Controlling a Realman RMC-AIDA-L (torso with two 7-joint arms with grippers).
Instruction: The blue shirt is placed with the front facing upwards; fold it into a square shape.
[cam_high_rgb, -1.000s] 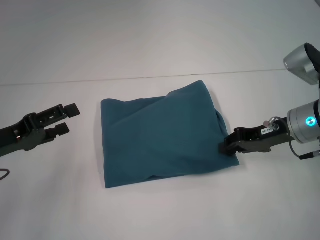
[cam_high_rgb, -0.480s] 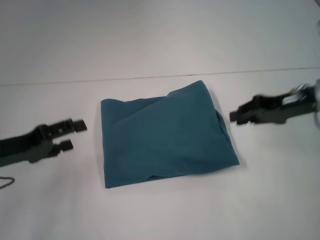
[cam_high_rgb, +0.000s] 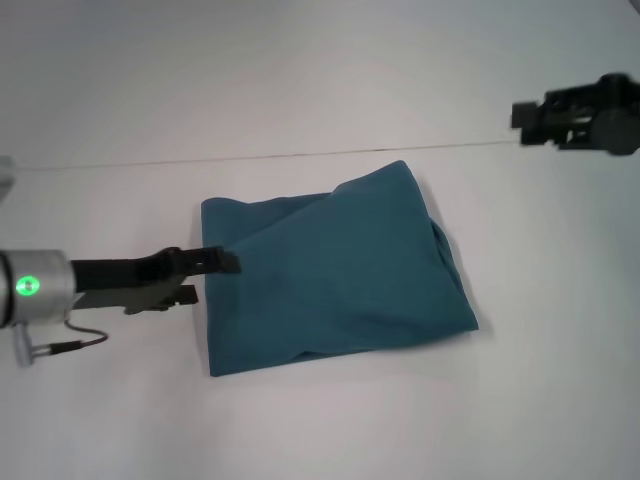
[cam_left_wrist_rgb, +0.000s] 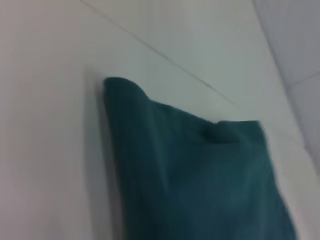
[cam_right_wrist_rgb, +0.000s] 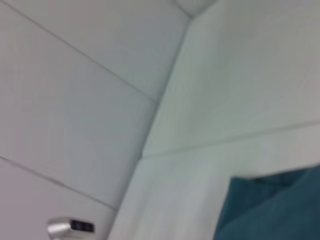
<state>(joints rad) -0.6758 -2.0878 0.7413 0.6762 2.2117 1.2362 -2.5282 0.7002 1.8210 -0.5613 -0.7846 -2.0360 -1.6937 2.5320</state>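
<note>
No lettering, print or neck label was readable anywhere on the blue shirt (cam_high_rgb: 335, 270); only plain teal cloth faced up. The shirt lay folded into a rough, slightly skewed rectangle at the middle of the white table (cam_high_rgb: 320, 430), with a diagonal crease across its top layer and a small bulge of cloth at its right edge.

The left gripper (cam_high_rgb: 205, 275) reached in level from the robot's left, low over the table, fingertips at the shirt's left edge. Its two fingers were parted, one overlapping the cloth near the far left corner, the other just short of the edge; nothing was held between them. A green light glowed on the left wrist housing (cam_high_rgb: 30, 288).

The right gripper (cam_high_rgb: 524, 123) was raised at the far right, well apart from the shirt, pointing toward the middle. Whether its fingers were parted or closed could not be told.

Left wrist view: the shirt's folded corner (cam_left_wrist_rgb: 120, 90) on the table.
</note>
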